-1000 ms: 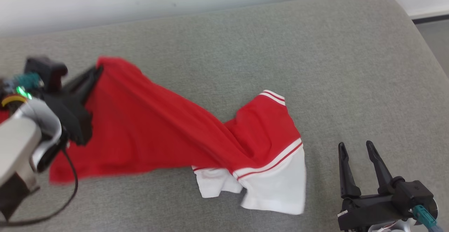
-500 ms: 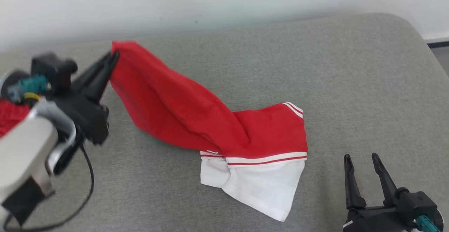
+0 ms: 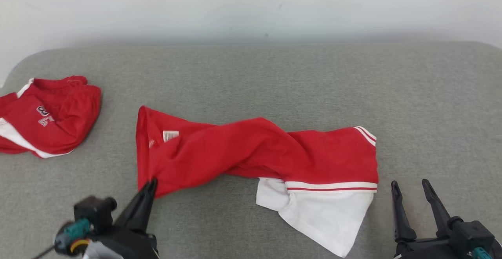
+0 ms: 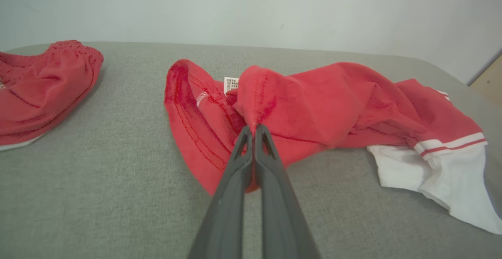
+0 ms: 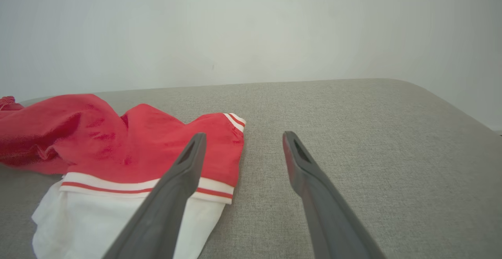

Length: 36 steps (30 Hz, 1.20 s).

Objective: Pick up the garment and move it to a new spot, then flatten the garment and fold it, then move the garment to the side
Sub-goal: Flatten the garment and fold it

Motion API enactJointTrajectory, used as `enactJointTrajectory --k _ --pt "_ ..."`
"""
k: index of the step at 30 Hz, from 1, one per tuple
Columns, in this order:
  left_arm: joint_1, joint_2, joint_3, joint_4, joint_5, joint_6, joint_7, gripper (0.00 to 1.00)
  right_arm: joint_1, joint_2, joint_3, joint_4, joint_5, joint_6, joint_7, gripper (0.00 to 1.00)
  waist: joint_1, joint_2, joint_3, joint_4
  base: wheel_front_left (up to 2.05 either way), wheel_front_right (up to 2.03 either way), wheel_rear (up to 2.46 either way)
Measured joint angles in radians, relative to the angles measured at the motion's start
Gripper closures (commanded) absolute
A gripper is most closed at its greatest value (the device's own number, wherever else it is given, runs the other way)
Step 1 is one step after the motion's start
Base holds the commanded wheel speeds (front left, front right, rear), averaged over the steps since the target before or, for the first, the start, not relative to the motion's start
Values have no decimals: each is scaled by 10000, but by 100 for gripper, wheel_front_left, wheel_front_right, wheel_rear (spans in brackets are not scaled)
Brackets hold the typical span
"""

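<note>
Two red pieces of clothing lie on the grey fabric surface (image 3: 274,75), which runs back to a pale wall (image 3: 235,4) along the top of the head view.

The task's red garment (image 3: 251,153) stretches across the middle of the head view, from centre left to lower right, twisted along its length. Its white panel (image 3: 325,220), edged with red and white stripes, lies flat on the surface at the lower right end. A small white label (image 3: 170,135) shows near the left end, beside a turned-out red hem.

The left gripper (image 3: 151,183) rises from the lower left of the head view. Its two dark fingers are pressed together on the lower left corner of the red cloth. In the left wrist view the left gripper (image 4: 254,127) has its tips meeting at frame centre, with a fold of the red garment (image 4: 333,102) clamped between them. The label (image 4: 231,83) sits just above and left of the pinch.

The right gripper (image 3: 410,183) stands at the lower right of the head view, fingers spread and holding nothing. It is just beside the white panel's right edge and apart from it. In the right wrist view the right gripper (image 5: 243,137) frames bare grey surface, with the striped hem at lower left.

Red shorts (image 3: 51,114) with white trim and a printed mark lie at the left edge of the head view, well apart from the red garment.
</note>
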Motion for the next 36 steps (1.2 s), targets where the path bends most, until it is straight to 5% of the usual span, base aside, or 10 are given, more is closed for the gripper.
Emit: enactJointTrajectory --k 5,6,7,23,36 --pt "1248 -976 1131 428 853 -307 -2 100 -7 -107 96 52 0 0 2 0 0 0 -27 328 0 0 0" --pt "1421 -1143 1386 548 1080 -384 0 89 -7 -130 119 59 2 0 2 0 0 0 -40 366 0 0 0" --pt "1537 -1279 1609 619 1354 -403 0 0 -7 -140 140 65 2 0 2 0 0 0 -52 393 0 0 0" --pt "3210 -3216 6259 -1218 4865 -1258 -2 0 199 -136 155 121 77 0 2 0 2 0 -551 339 0 0 0" --pt "4513 -4219 8078 -1835 6215 -1739 -2 0 523 -144 98 201 159 0 0 0 1 0 -1023 191 0 0 0"
